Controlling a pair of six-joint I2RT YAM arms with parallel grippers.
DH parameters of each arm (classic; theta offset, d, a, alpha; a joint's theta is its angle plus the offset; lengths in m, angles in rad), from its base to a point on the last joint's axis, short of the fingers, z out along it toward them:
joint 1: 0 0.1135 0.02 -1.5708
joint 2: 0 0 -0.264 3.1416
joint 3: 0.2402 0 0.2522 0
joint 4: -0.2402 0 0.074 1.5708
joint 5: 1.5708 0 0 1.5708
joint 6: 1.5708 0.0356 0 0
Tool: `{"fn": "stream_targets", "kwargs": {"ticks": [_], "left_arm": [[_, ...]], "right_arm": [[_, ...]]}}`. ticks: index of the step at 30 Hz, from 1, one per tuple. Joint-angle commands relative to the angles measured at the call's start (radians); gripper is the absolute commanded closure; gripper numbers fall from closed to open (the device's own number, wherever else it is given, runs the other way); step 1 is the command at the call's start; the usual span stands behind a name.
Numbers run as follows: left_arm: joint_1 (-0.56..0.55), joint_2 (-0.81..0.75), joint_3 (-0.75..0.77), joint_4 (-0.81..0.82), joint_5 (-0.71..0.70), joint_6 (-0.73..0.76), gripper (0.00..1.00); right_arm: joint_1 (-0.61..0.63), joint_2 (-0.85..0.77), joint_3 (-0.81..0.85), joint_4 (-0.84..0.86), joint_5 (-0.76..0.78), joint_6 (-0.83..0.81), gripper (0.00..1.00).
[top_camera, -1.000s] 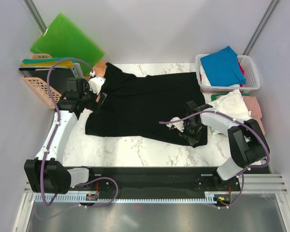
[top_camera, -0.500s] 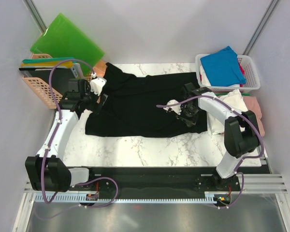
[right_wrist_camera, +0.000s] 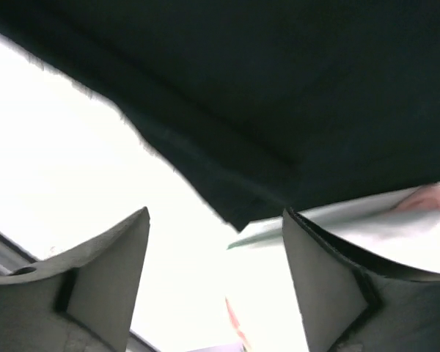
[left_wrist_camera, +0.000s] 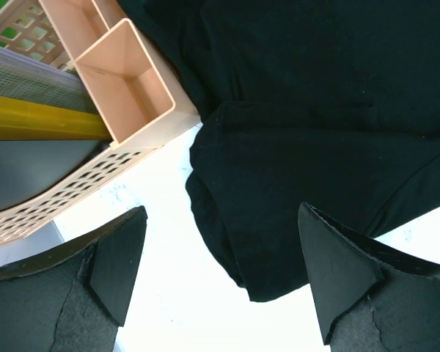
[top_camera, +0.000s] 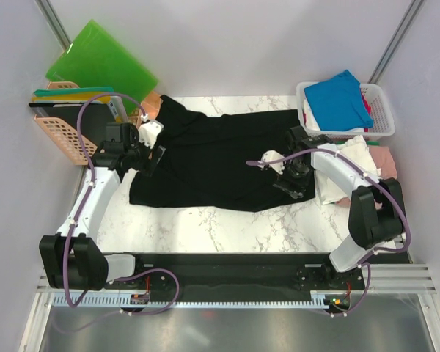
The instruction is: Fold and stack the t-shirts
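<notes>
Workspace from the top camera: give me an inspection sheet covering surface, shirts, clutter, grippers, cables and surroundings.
Surface: marble table, no spills seen.
Job's things: black t-shirt spread across the middle; blue t-shirt topping the white basket; white shirt and pink shirt heaped beside it.
Clutter: peach basket and green boards, far left.
Grippers: left gripper open over the black t-shirt's left edge; right gripper open over its right corner; neither holds cloth.
Cables: purple cables loop off both arms.
Surroundings: grey walls, metal rails and floor.

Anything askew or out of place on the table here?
Yes. The black shirt lies crooked and rumpled, its left end bunched against the peach tray. A white shirt sits crumpled beside the white basket, not in it.
</notes>
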Motion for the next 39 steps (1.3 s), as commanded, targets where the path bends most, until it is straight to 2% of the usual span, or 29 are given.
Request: {"fn": "stream_targets", "kwargs": {"ticks": [1, 2, 10, 23, 28, 33, 34, 36, 37, 39], "left_arm": [[0.007, 0.008, -0.009, 0.044, 0.043, -0.029, 0.09], [0.005, 0.007, -0.009, 0.044, 0.046, -0.031, 0.09], [0.005, -0.027, -0.027, 0.044, 0.023, -0.008, 0.09], [0.005, -0.01, -0.03, 0.018, 0.06, -0.014, 0.09], [-0.016, -0.013, -0.018, -0.094, 0.106, 0.049, 0.09], [-0.033, 0.026, -0.065, -0.158, 0.049, 0.158, 0.09], [-0.038, 0.036, -0.075, -0.157, 0.04, 0.166, 0.08], [-0.038, 0.048, -0.087, -0.159, 0.031, 0.173, 0.08], [-0.038, 0.049, -0.087, -0.157, 0.034, 0.172, 0.09], [-0.039, 0.051, -0.085, -0.159, 0.058, 0.156, 0.09]], "right_arm": [[-0.025, -0.063, -0.081, 0.046, 0.038, -0.017, 0.27], [-0.033, -0.054, -0.084, 0.058, 0.046, -0.019, 0.34], [-0.074, 0.055, -0.04, 0.087, 0.028, -0.019, 0.36], [-0.076, 0.075, 0.017, 0.129, 0.037, -0.017, 0.41], [-0.076, 0.052, 0.023, 0.101, 0.029, -0.025, 0.42], [-0.074, 0.065, 0.025, 0.115, 0.021, -0.024, 0.44], [-0.074, 0.075, 0.026, 0.12, 0.023, -0.022, 0.5], [-0.076, 0.089, 0.039, 0.126, 0.023, -0.017, 0.7], [-0.076, 0.103, 0.045, 0.126, 0.026, -0.014, 0.85], [-0.076, 0.117, 0.057, 0.127, 0.032, -0.011, 0.98]]}}
